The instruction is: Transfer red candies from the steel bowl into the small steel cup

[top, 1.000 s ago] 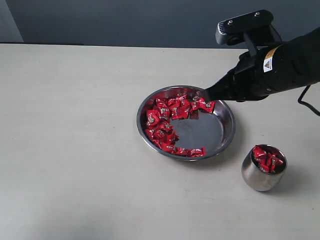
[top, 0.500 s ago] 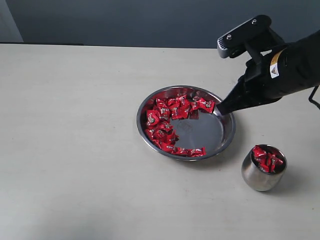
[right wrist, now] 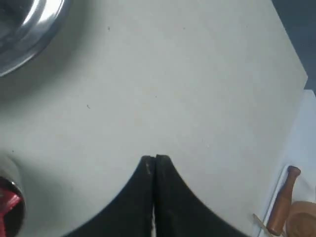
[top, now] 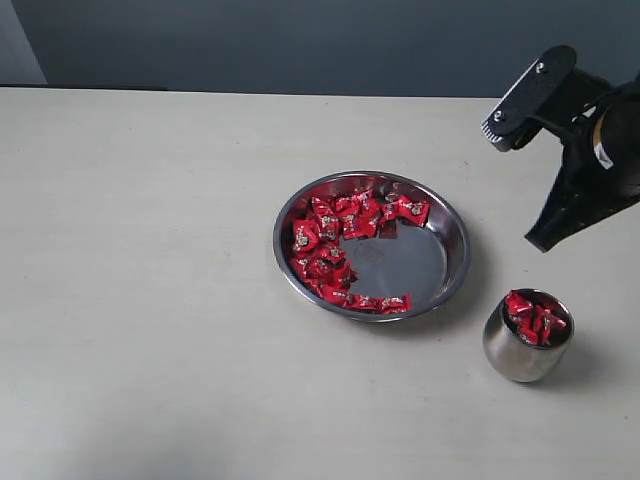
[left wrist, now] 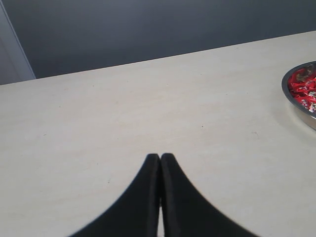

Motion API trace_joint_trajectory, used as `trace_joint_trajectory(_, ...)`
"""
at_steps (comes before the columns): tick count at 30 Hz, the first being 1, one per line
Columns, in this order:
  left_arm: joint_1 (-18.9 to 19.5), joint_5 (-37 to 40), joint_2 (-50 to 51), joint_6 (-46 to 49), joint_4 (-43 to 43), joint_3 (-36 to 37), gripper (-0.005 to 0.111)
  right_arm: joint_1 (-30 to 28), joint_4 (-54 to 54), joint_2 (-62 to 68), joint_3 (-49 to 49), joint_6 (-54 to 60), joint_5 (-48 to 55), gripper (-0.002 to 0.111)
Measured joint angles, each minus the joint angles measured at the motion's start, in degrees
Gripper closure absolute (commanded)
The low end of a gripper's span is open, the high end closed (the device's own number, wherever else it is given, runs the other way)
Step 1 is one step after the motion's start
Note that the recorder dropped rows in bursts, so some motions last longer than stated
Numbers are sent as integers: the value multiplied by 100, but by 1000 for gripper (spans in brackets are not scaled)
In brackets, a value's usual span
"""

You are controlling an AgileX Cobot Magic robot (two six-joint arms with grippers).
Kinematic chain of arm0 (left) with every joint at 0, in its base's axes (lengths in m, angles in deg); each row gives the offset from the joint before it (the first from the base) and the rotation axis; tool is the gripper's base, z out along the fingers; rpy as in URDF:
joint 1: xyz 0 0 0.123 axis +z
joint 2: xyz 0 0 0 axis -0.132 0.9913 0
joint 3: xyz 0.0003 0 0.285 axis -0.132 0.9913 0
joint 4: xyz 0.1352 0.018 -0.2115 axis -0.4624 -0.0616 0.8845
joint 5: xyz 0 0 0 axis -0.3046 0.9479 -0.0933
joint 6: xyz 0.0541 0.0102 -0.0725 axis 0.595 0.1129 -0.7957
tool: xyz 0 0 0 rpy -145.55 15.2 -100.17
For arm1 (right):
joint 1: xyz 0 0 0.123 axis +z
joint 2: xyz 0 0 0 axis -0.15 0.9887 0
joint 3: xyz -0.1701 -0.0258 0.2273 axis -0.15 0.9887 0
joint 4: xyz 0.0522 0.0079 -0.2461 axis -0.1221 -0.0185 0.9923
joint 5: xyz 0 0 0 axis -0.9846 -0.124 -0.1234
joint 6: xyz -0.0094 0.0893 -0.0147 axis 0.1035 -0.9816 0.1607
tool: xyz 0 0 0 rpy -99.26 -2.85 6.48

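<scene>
The steel bowl (top: 452, 268) sits mid-table, with red candies (top: 330, 235) heaped along its far and left sides. To its front right stands the small steel cup (top: 512, 356), holding several red candies (top: 535, 320). My right gripper (top: 540, 243) hangs shut above the table, right of the bowl and behind the cup; no candy shows between its jaws (right wrist: 155, 158). The right wrist view catches the bowl's rim (right wrist: 29, 24) and the cup's edge (right wrist: 7, 183). My left gripper (left wrist: 160, 156) is shut and empty over bare table, with the bowl (left wrist: 287, 94) off to one side.
The pale table (top: 150, 300) ends at a dark wall behind. In the right wrist view, past the table's edge, a brown wooden handle (right wrist: 285, 200) and a round wooden piece (right wrist: 302, 217) lie on a white surface.
My right gripper has left the bowl's far rim and swung right, ending behind the cup. It stayed shut. The candies in the bowl and the cup look unchanged.
</scene>
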Motion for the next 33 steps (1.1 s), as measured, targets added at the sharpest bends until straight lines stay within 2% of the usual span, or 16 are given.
trace_joint_trajectory(2, 0, 0, 0, 0, 0, 0, 106, 0, 0, -275, 25, -226, -332, 109)
trace_joint_trajectory(6, 0, 0, 0, 0, 0, 0, 106, -180, -26, -1265, 240, -988, -1918, 109)
trace_joint_trajectory(11, 0, 0, 0, 0, 0, 0, 106, -1258, -480, -2571, 799, -1828, -3026, 109)
trace_joint_trajectory(15, 0, 0, 0, 0, 0, 0, 106, -2237, -786, -3651, 1716, -1960, -3108, 109)
trace_joint_trajectory(21, 0, 0, 0, 0, 0, 0, 106, -2996, -828, -5371, 3223, -1976, -3686, 109)
trace_joint_trajectory(24, 0, 0, 0, 0, 0, 0, 106, -3381, -1406, -6658, 4431, -1999, -4426, 109)
trace_joint_trajectory(28, 0, 0, 0, 0, 0, 0, 106, -3438, -1727, -7222, 5098, -1999, -4731, 109)
trace_joint_trajectory(33, 0, 0, 0, 0, 0, 0, 106, -3438, -1750, -7443, 5113, -1993, -4650, 109)
